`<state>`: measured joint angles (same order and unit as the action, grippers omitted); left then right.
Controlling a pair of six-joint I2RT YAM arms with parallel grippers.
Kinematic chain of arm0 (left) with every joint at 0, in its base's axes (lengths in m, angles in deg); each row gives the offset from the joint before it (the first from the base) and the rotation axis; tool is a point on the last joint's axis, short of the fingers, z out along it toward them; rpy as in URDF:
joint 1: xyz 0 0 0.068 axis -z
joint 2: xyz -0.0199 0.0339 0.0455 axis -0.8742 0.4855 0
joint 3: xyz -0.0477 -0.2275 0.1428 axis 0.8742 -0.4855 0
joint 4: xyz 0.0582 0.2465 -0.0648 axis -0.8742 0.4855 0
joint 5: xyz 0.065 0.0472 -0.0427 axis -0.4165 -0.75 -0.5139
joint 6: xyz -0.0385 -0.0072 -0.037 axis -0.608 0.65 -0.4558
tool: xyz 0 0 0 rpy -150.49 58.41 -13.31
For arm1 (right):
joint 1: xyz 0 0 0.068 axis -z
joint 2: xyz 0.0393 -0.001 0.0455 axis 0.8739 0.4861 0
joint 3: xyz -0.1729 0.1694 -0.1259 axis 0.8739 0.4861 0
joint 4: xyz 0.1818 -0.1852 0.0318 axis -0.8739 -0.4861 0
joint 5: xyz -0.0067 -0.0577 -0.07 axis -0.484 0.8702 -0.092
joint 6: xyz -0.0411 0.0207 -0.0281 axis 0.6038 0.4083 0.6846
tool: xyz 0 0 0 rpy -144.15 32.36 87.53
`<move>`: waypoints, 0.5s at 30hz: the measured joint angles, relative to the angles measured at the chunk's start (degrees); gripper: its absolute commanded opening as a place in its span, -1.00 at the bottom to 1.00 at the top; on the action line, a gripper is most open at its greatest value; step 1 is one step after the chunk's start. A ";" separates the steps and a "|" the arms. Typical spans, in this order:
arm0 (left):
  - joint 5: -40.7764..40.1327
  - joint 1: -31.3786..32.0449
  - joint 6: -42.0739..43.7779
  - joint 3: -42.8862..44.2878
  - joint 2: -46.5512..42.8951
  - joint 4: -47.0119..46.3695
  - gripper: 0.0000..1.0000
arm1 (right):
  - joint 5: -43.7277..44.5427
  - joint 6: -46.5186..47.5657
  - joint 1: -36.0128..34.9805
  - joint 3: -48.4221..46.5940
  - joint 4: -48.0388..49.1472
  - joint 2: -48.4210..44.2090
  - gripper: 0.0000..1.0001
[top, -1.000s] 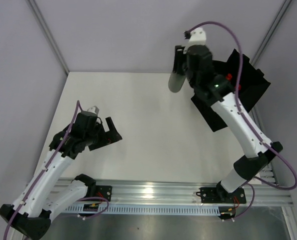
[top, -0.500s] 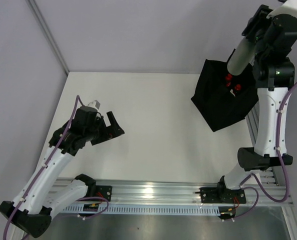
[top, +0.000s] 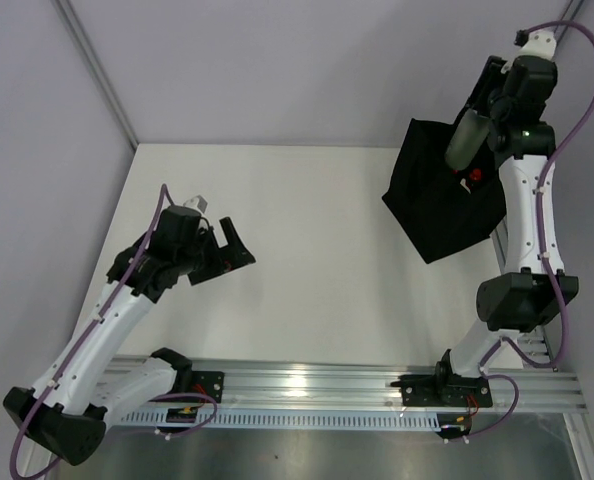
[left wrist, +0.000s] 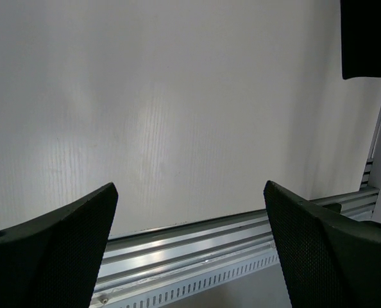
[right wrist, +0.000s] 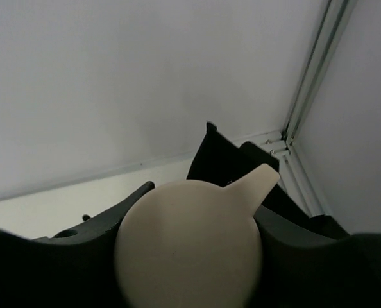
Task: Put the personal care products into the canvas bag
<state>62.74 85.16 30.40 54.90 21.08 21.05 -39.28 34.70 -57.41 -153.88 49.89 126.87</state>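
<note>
My right gripper (top: 480,118) is shut on the grey-green bottle (top: 464,140) and holds it in the air over the open black canvas bag (top: 442,215) at the table's back right. In the right wrist view the bottle's cream cap (right wrist: 189,250) fills the space between my fingers (right wrist: 107,221), with the bag's edge (right wrist: 219,160) beyond it. A red product (top: 474,178) shows inside the bag. The beige bottle is not in view. My left gripper (top: 232,255) is open and empty over the left part of the table, its fingers (left wrist: 62,237) wide apart.
The white table (top: 297,250) ends at an aluminium rail (top: 307,385) along the near edge, which also shows in the left wrist view (left wrist: 197,240). Grey walls stand on the left and at the back. A frame post (right wrist: 309,70) rises in the back right corner.
My right arm has swung the grey-green bottle from the back middle of the table to above the bag, then come down a little. My left gripper has shifted slightly right.
</note>
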 measured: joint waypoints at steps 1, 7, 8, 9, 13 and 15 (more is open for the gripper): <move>0.04 -0.02 -0.07 0.11 0.31 -0.02 0.99 | -0.74 0.00 0.00 2.21 1.20 0.00 -1.00; 0.02 -0.02 -0.63 0.42 1.73 0.02 0.98 | -4.20 0.68 0.00 17.79 10.49 -0.52 -1.00; 0.00 -0.02 -0.83 0.42 1.81 0.04 0.98 | -4.92 0.92 0.02 20.87 12.00 -0.72 -1.00; 0.00 -0.02 -0.87 0.42 1.86 0.04 0.99 | -5.53 1.16 0.02 24.20 14.27 -0.98 -1.00; -0.02 -0.02 -0.92 0.42 2.01 0.04 0.99 | -8.87 1.51 0.26 31.08 15.63 -1.05 -1.00; -0.02 -0.02 -0.94 0.42 2.12 0.04 0.99 | -10.10 1.55 0.39 31.47 15.78 -1.05 -1.00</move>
<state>62.72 85.14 29.46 55.31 23.20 21.09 -49.37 36.25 -57.01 -122.41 65.67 125.82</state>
